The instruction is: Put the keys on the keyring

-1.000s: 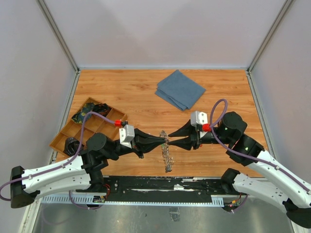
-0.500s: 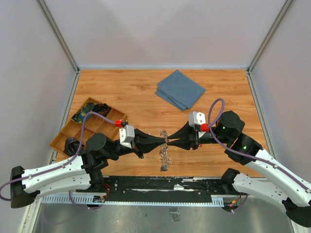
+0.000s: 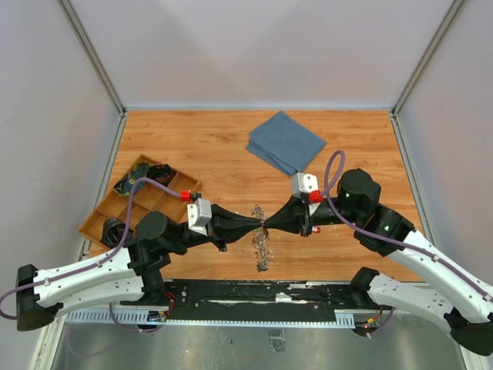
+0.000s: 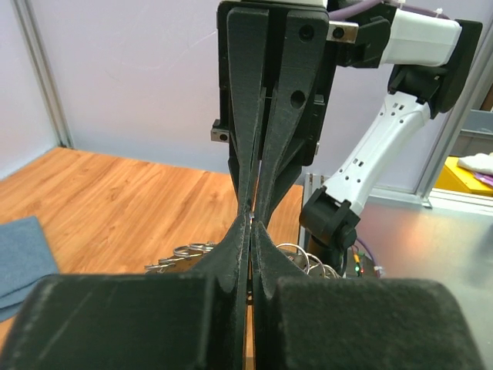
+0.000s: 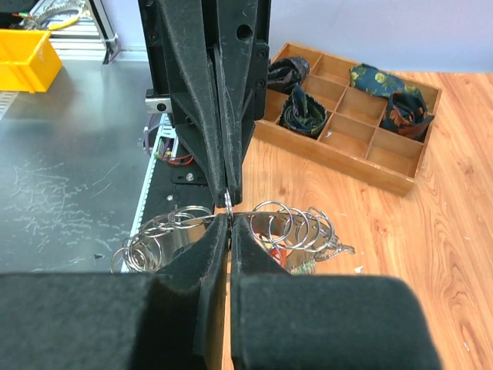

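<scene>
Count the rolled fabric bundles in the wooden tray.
4: two dark ones in the tray's left compartments, a green one and a brown one at right; others may be hidden.

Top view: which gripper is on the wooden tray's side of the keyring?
The left gripper: its arm lies beside the wooden tray. The right gripper faces it from the other side, nearer the blue cloth. Both are shut, tip to tip.
</scene>
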Tool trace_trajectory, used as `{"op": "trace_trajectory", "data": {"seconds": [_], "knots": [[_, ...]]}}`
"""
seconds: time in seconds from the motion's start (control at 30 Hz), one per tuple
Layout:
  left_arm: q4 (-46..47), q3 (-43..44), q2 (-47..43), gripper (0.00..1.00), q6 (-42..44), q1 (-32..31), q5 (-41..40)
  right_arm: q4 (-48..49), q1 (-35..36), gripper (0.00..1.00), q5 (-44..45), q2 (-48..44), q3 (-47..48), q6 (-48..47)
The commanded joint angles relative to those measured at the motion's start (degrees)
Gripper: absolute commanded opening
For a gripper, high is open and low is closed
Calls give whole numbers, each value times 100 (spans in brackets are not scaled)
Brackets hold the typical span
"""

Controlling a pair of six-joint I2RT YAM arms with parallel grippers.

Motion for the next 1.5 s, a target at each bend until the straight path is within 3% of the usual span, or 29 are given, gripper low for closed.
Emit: {"op": "trace_trajectory", "data": {"seconds": [0.0, 0.13, 0.4, 0.73, 1.2, 1.47], "knots": [[464, 257, -160, 1, -7, 36, 49, -1185, 36, 0, 25, 307, 885, -431], [453, 224, -149, 2, -19, 41, 49, -1889, 36, 0, 11, 494, 1423, -661], [-14, 306, -144, 38, 159, 40, -150, -4242, 95, 0, 623, 1139, 2887, -1533], [-606, 642, 289, 47, 393, 41, -215, -6467, 1294, 0, 3162, 2250, 4380, -1788], [-484, 659, 742, 55, 470, 36, 516, -6377, 1596, 0, 3019, 2468, 4732, -1759], [-415, 781, 971, 51, 513, 39, 618, -6300, 1704, 0, 2944, 2508, 4726, -1773]]}}
